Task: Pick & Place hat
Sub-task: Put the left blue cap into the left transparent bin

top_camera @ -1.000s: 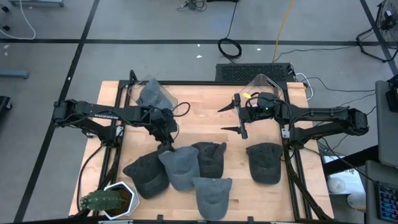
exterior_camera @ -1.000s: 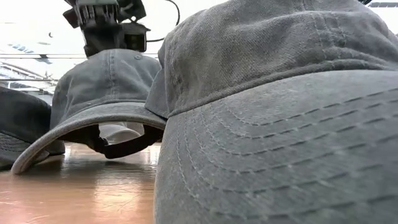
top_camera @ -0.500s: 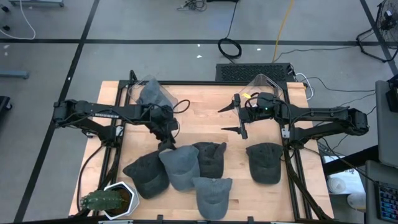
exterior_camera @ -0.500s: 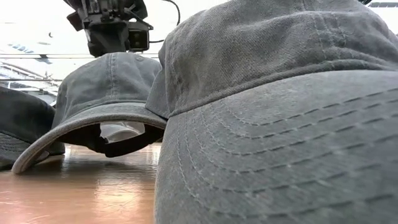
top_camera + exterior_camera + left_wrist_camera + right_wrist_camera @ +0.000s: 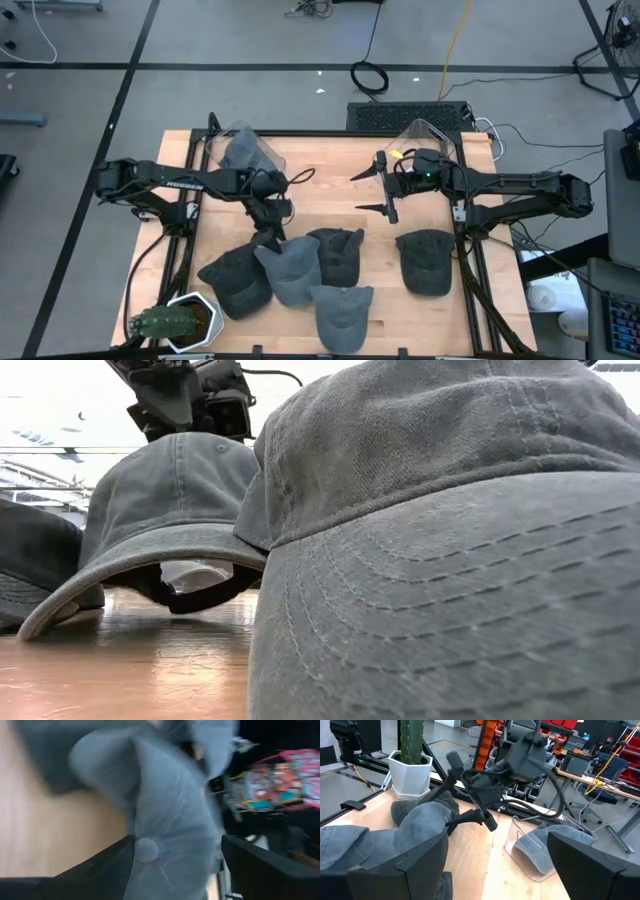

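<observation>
Clear bin (image 5: 243,152) holds one grey hat (image 5: 238,150). Left gripper (image 5: 268,238) straddles the light grey cap (image 5: 290,268), fingers apart. Right gripper (image 5: 372,190) hovers open.

Five grey caps lie on the table: four overlapping (image 5: 288,271), one apart (image 5: 424,262).

The left gripper (image 5: 268,238) hung low over the table's middle, arm stretched inward, its 2 fingers (image 5: 100,870) spread apart. The right gripper (image 5: 368,192) waited raised, jaws wide open, arm extended leftward.
</observation>
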Controlling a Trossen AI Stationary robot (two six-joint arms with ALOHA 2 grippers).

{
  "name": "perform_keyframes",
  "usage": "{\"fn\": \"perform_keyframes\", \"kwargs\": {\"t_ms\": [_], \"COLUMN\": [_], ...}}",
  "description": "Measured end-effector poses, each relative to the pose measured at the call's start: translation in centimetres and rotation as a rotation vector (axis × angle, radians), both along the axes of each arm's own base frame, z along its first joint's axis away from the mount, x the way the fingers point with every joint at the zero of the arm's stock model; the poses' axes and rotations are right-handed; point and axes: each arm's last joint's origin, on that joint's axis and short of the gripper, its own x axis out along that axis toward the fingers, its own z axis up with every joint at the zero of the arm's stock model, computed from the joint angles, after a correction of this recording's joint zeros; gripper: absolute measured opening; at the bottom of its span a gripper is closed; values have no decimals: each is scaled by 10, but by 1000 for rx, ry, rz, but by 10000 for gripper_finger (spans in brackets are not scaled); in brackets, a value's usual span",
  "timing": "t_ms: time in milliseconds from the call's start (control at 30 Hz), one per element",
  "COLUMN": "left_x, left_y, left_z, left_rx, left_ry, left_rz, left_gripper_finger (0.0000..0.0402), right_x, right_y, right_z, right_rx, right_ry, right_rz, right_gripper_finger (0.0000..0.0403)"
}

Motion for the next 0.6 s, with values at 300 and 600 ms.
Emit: {"fn": "perform_keyframes", "kwargs": {"t_ms": [300,600], "left_x": [3,5], "left_y": [-2,-14], "left_z": [5,2], "left_rx": [-107,-71], "left_ry": [-26,101], "left_rz": [-29,100], "left_gripper_finger": [268,241], "right_x": [0,0], "right_y": [0,0], "right_z": [-1,0], "right_rx": [3,-12], "right_ry": [6,3], "right_rz": [0,2], "right_gripper_finger": [329,329]}}
